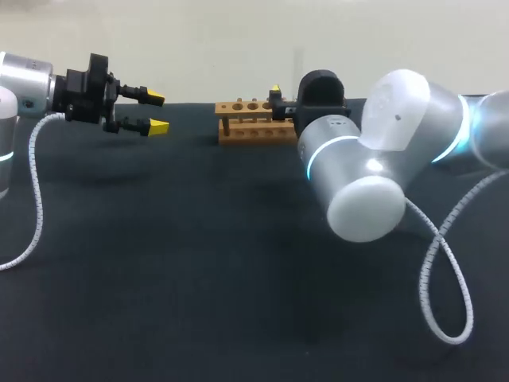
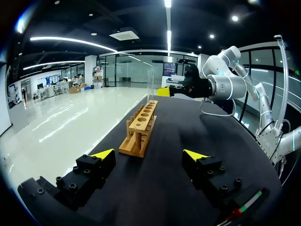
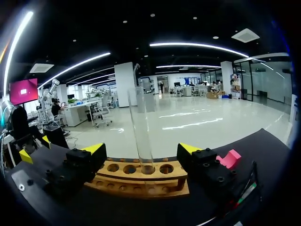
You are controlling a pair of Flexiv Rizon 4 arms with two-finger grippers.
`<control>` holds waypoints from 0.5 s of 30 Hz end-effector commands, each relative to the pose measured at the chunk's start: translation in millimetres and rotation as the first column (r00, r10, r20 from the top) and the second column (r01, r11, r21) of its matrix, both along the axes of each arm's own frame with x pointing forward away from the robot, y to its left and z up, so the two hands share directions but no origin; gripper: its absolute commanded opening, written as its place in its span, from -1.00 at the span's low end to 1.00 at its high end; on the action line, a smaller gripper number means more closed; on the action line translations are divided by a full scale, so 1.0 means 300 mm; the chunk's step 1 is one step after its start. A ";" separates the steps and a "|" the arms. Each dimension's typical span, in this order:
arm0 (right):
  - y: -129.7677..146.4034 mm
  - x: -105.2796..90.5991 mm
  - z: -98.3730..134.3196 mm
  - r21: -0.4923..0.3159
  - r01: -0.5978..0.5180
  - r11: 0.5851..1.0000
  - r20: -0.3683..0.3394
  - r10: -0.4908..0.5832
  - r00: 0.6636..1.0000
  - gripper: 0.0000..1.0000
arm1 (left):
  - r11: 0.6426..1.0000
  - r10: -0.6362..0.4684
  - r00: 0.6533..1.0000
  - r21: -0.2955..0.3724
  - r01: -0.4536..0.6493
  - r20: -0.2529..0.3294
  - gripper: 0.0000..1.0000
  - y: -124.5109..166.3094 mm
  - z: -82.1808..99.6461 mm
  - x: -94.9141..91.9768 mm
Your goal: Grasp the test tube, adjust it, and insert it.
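A dark counter [image 1: 199, 278] carries a wooden rack [image 1: 253, 121] close to its far edge. A small pink block [image 3: 229, 158] lies near one end of the rack.

Right tool [image 1: 276, 95] mostly behind its arm [image 1: 374, 159], rack [image 1: 246, 121] end hidden

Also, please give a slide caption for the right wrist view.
Test tube standing upright in the wooden rack, just ahead of the open right pincer.

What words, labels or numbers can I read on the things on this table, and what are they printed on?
None can be read. The wooden rack, the test tube standing in it, the table, the left gripper and the right gripper show no legible print.
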State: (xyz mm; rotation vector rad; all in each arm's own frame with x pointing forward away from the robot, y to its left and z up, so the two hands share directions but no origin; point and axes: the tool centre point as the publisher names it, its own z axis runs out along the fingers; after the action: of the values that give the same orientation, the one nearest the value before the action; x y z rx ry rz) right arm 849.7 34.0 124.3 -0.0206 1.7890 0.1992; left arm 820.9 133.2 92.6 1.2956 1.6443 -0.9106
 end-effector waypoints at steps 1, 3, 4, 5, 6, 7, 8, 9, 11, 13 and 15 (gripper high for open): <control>-0.044 -0.061 0.025 0.025 -0.097 0.995 0.017 0.097 0.995 1.00 | 1.000 0.000 1.000 -0.002 0.000 0.003 1.00 0.001 -0.003 -0.001; -0.047 -0.071 0.026 0.026 -0.123 0.992 0.014 0.123 0.992 1.00 | 1.000 0.000 1.000 -0.002 0.000 0.003 1.00 0.001 -0.003 -0.001; -0.047 -0.075 0.025 0.029 -0.141 0.990 0.008 0.141 0.990 1.00 | 1.000 0.000 1.000 -0.002 0.000 0.003 1.00 0.001 -0.003 -0.001; -0.046 -0.079 0.026 0.033 -0.153 0.988 0.006 0.153 0.988 1.00 | 1.000 0.000 1.000 -0.002 0.000 0.003 1.00 0.001 -0.003 -0.001; -0.044 -0.082 0.028 0.029 -0.162 0.986 0.001 0.162 0.987 1.00 | 1.000 0.000 1.000 -0.002 0.000 0.003 1.00 0.001 -0.003 -0.001; -0.039 -0.086 0.030 0.030 -0.167 0.986 -0.004 0.167 0.986 1.00 | 1.000 0.000 1.000 -0.002 0.000 0.003 1.00 0.001 -0.003 -0.001; -0.039 -0.086 0.030 0.030 -0.167 0.986 -0.004 0.167 0.986 1.00 | 1.000 0.000 1.000 -0.002 0.000 0.003 1.00 0.001 -0.003 -0.001; -0.039 -0.086 0.030 0.030 -0.167 0.986 -0.004 0.167 0.986 1.00 | 1.000 0.000 1.000 -0.002 0.000 0.003 1.00 0.001 -0.003 -0.001; -0.039 -0.086 0.030 0.030 -0.167 0.986 -0.004 0.167 0.986 1.00 | 1.000 0.000 1.000 -0.002 0.000 0.003 1.00 0.001 -0.003 -0.001; -0.039 -0.086 0.030 0.030 -0.167 0.986 -0.004 0.167 0.986 1.00 | 1.000 0.000 1.000 -0.002 0.000 0.003 1.00 0.001 -0.003 -0.001; -0.039 -0.086 0.030 0.030 -0.167 0.986 -0.004 0.167 0.986 1.00 | 1.000 0.000 1.000 -0.002 0.000 0.003 1.00 0.001 -0.003 -0.001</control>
State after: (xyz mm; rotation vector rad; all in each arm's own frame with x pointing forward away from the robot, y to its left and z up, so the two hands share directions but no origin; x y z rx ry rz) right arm 824.4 25.5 135.6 -0.0421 1.8210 0.2058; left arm 820.9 133.2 92.6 1.2956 1.6443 -0.9106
